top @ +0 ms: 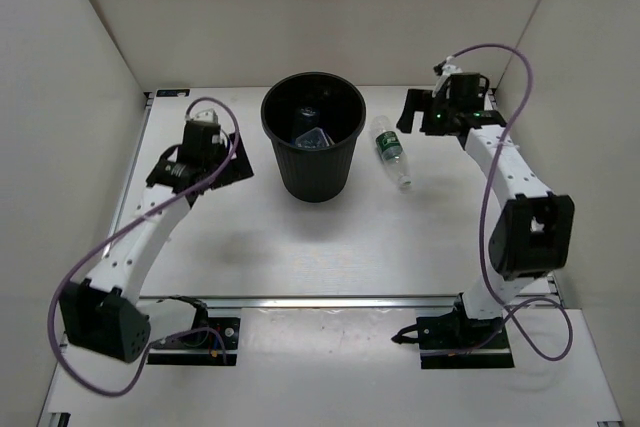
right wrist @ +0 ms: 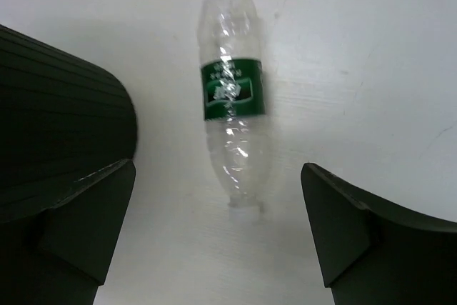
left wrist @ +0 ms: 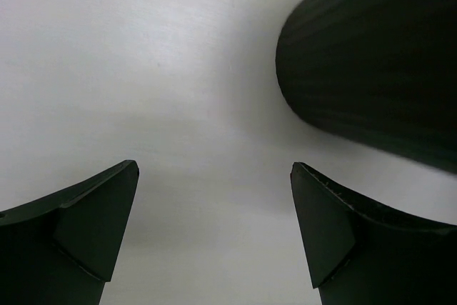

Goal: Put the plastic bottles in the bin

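Just one label worth a look: a dark green label (right wrist: 230,89) wrapped round the middle of the clear bottle (right wrist: 235,149) lying on the table (right wrist: 371,48). It carries white print and a small white emblem, but it's far too blurred to read a single character. Down in the bin (top: 313,175) there's a flash of blue on one of the bottles (top: 308,135), too small to make out any lettering.

White arms (top: 500,162), black joints (top: 535,235), purple cables (top: 490,46), dark wedge-shaped tool fingers (left wrist: 93,226), possibly a green light (top: 437,117)
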